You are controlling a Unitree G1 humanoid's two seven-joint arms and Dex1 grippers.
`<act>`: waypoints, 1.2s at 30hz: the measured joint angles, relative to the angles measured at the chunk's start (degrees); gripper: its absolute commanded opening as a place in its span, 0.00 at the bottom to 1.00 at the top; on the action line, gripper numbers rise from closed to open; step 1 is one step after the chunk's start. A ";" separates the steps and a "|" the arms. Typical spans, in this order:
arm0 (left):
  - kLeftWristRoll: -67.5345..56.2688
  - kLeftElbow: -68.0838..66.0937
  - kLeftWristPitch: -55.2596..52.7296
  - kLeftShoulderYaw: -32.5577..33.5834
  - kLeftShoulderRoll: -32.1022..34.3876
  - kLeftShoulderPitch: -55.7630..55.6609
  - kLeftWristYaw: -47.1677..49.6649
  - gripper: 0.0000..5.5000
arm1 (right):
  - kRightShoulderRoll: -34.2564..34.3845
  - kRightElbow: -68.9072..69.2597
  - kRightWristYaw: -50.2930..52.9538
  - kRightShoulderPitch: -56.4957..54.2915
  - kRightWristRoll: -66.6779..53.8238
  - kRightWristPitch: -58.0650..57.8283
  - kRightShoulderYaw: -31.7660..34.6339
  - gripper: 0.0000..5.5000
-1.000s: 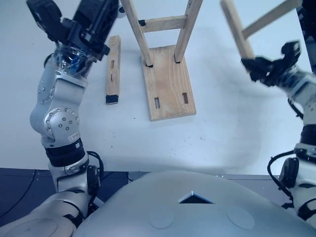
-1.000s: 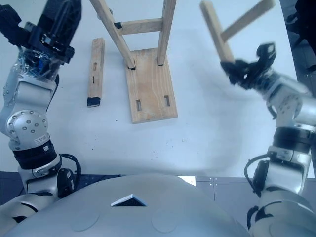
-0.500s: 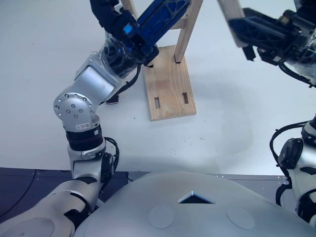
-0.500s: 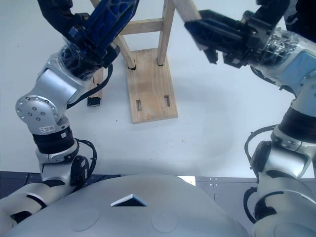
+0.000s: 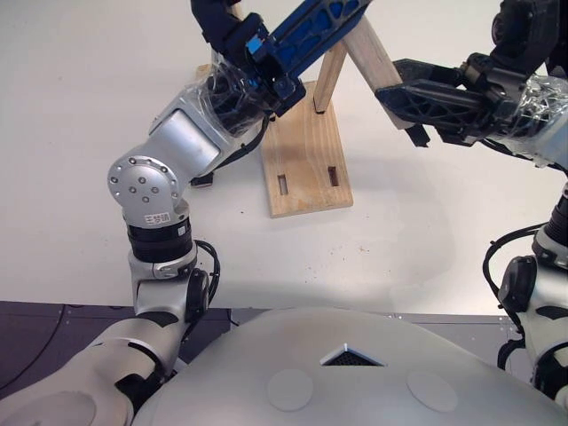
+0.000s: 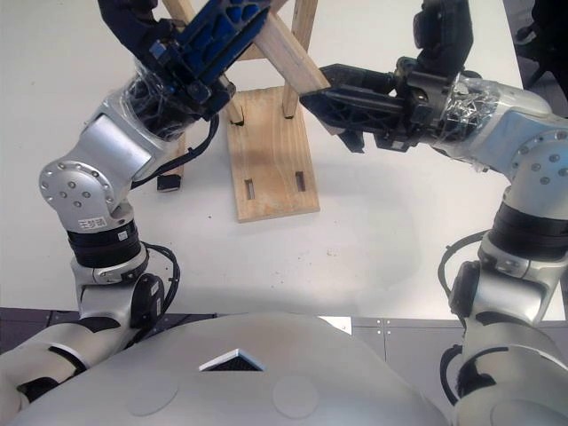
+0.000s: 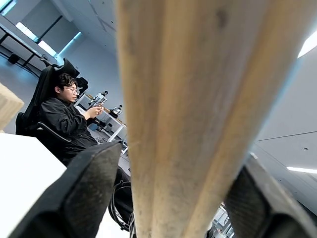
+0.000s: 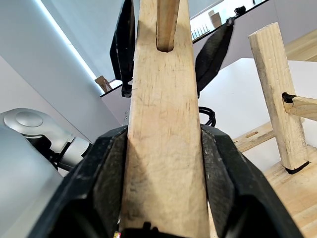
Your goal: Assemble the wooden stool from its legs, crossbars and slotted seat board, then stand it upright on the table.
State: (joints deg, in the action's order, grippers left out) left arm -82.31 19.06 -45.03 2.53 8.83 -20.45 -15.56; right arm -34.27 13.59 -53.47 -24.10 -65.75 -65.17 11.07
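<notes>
Two claws, both clenched on wood. Left gripper [image 7: 171,198] clamps the free leg above the board [image 5: 306,169]. Right gripper [image 5: 399,89] grasps the free leg [image 5: 373,58] above the board. I'd lower it squarely into the near slots [image 5: 282,184]. Its foot sticks out past the claw, and its top is cut off.

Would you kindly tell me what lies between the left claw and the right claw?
A pale wooden stool leg runs from the left claw to the right claw, both gripping it, in the right eye view.

Loose leg [image 6: 166,180] mostly hidden, apparently behind left arm [image 6: 111,155].
</notes>
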 measured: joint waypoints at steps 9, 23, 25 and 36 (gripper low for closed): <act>1.20 0.05 0.03 0.02 0.94 0.37 -2.67 0.38 | 0.00 0.14 0.29 0.29 -0.02 0.00 -0.44 0.37; 38.96 2.78 20.26 -4.94 14.23 16.37 -25.25 0.37 | -6.58 -5.28 -6.29 10.38 21.97 14.99 -12.81 0.65; 41.16 1.98 22.98 -3.99 15.76 18.64 -27.99 0.37 | -7.32 -7.79 -7.60 11.76 26.17 18.34 -14.21 0.65; 45.58 -0.91 28.92 -2.86 18.30 23.10 -37.06 0.37 | -7.13 -13.56 -9.80 12.75 32.02 22.56 -15.35 0.65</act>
State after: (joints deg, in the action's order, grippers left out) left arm -36.73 18.15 -16.11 -0.33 27.13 2.65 -52.62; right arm -41.39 0.03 -63.26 -11.35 -33.73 -42.61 -4.28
